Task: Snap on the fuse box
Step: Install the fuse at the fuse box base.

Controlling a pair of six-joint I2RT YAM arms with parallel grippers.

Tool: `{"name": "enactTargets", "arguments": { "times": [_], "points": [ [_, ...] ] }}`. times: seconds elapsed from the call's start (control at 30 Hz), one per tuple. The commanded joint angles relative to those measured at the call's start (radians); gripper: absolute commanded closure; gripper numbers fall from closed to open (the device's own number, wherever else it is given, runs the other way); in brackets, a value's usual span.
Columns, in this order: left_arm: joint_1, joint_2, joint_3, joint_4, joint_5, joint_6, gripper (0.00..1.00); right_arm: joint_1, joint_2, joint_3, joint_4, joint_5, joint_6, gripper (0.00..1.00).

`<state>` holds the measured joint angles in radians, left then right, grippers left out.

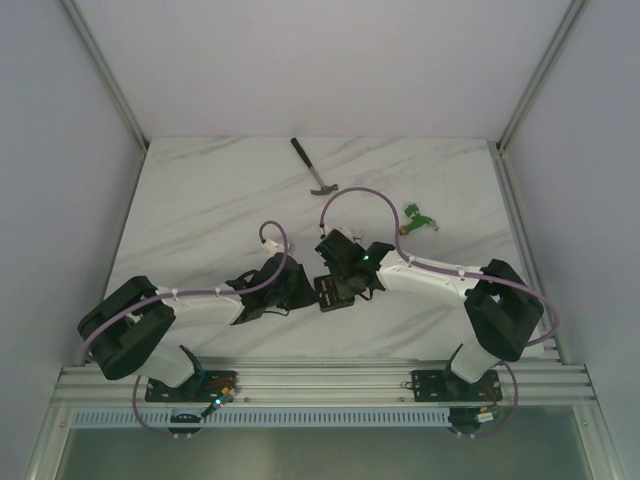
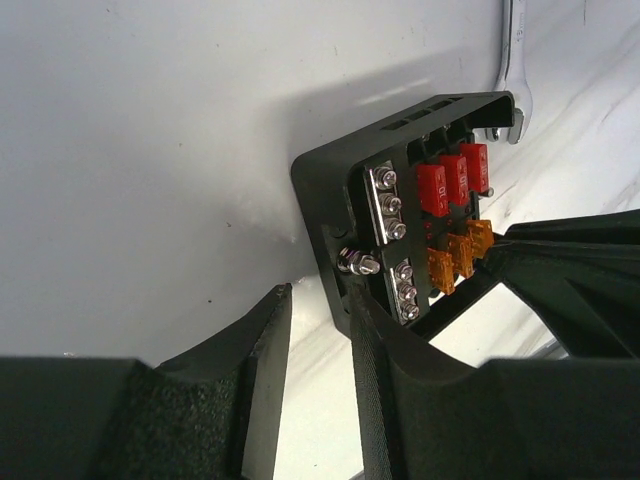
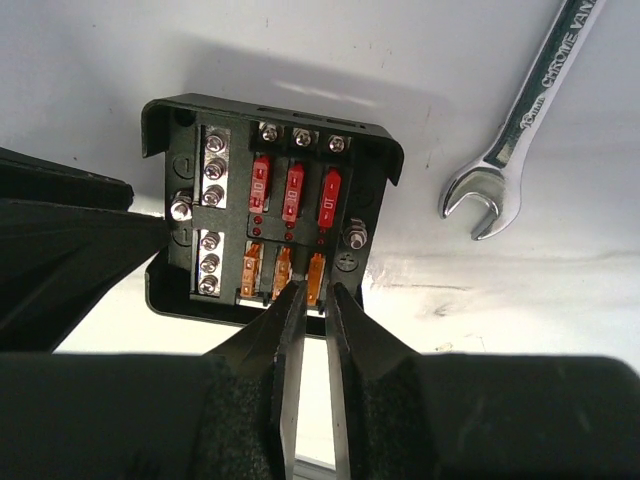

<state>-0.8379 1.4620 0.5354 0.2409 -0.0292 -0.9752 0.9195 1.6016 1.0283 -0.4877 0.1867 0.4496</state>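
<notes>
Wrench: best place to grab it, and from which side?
Take the wrench by its straight shank, from directly above, closing across the narrow width. It lies flat on the table, so a side approach probably finds nothing to get under. The shank is slim and even; the open end flares wider.

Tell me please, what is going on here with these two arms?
Both arms are working on the fuse box, which has no cover on. The right end effector has its fingers on either side of the end orange fuse. The left end effector is open at the box's side, with one finger against it. A wrench lies untouched nearby.
</notes>
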Motion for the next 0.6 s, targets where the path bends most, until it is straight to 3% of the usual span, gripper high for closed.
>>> {"name": "enactTargets", "arguments": {
  "times": [0.0,0.57],
  "points": [
    [-0.003,0.015,0.014,0.008,0.012,-0.014,0.61,-0.01,-0.005,0.027,-0.006,-0.014,0.017,0.81],
    [-0.002,0.029,0.011,-0.001,0.003,-0.047,0.66,-0.009,0.052,-0.063,-0.107,-0.085,0.026,0.99]
  ]
}}
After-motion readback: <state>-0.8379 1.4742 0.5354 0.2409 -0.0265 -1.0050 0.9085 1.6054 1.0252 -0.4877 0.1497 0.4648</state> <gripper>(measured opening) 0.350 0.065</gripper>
